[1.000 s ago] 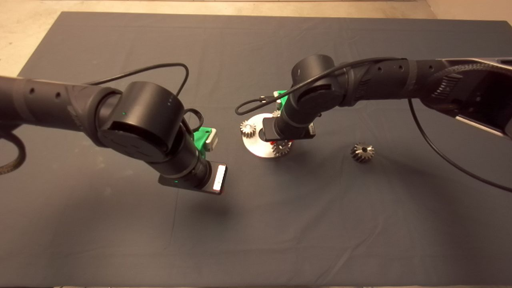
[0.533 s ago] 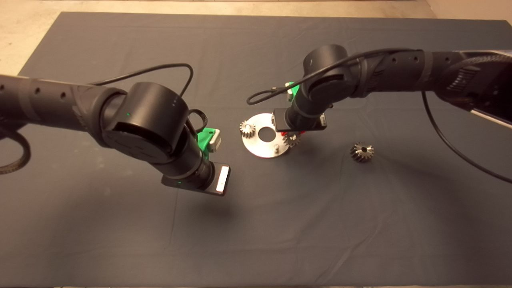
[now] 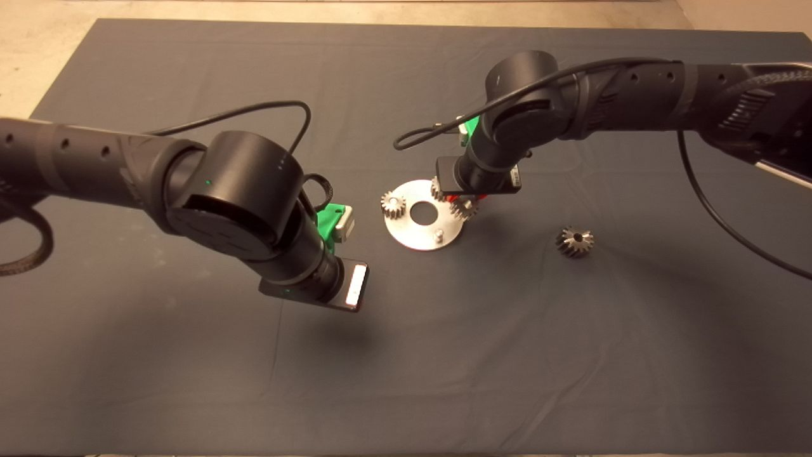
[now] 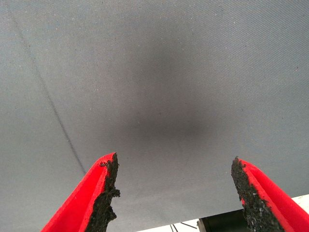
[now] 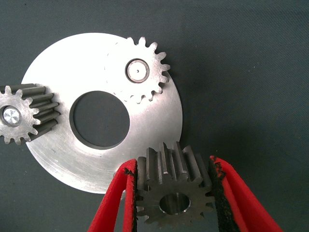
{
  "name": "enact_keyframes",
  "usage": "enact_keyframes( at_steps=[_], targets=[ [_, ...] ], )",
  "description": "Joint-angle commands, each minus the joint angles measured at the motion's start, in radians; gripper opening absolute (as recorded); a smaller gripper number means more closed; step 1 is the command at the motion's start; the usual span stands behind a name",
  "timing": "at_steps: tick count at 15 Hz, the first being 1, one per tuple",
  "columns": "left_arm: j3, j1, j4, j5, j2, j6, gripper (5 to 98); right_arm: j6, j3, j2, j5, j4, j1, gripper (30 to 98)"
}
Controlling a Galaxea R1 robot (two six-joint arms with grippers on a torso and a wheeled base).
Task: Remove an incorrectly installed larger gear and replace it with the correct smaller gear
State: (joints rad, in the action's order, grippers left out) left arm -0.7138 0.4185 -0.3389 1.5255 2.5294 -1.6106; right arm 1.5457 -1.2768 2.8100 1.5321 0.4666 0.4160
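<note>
Now that my right gripper [image 5: 174,203], clamping the smaller gear [image 5: 174,186], has drifted to the edge of the plate [image 5: 58,159], its empty peg [image 3: 438,233] needs realigning.

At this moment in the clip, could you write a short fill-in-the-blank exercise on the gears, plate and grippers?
1. The right gripper is shut on a small grey steel straight-toothed gear, held above the round steel plate's ____.
2. The number of small gears seated on that plate's pins is ____.
3. The wide dark slanted-tooth gear lies on the ____, apart from the plate.
4. The left gripper hovers over bare mat with its fingers ____.

Missing words: edge; two; mat; open
</note>
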Motion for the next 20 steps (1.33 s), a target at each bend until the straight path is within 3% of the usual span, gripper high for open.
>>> enact_keyframes(
  at_steps=[1, 10, 16, 20],
  targets=[
    [-0.004, 0.008, -0.006, 0.133, 0.001, -0.002, 59.2, -0.007, 0.002, 0.024, 0.125, -0.074, 0.036, 31.2],
    [-0.005, -0.017, -0.008, 0.133, -0.007, -0.002, 59.2, -0.001, 0.002, 0.052, 0.120, -0.128, 0.036, 31.2],
    [-0.004, -0.018, -0.011, 0.133, -0.004, -0.002, 59.2, 0.002, 0.033, 0.079, 0.122, 0.037, 0.018, 31.2],
    [-0.007, -0.019, -0.011, 0.133, 0.001, -0.002, 59.2, 0.007, 0.042, 0.079, 0.123, 0.063, -0.001, 31.2]
  ],
)
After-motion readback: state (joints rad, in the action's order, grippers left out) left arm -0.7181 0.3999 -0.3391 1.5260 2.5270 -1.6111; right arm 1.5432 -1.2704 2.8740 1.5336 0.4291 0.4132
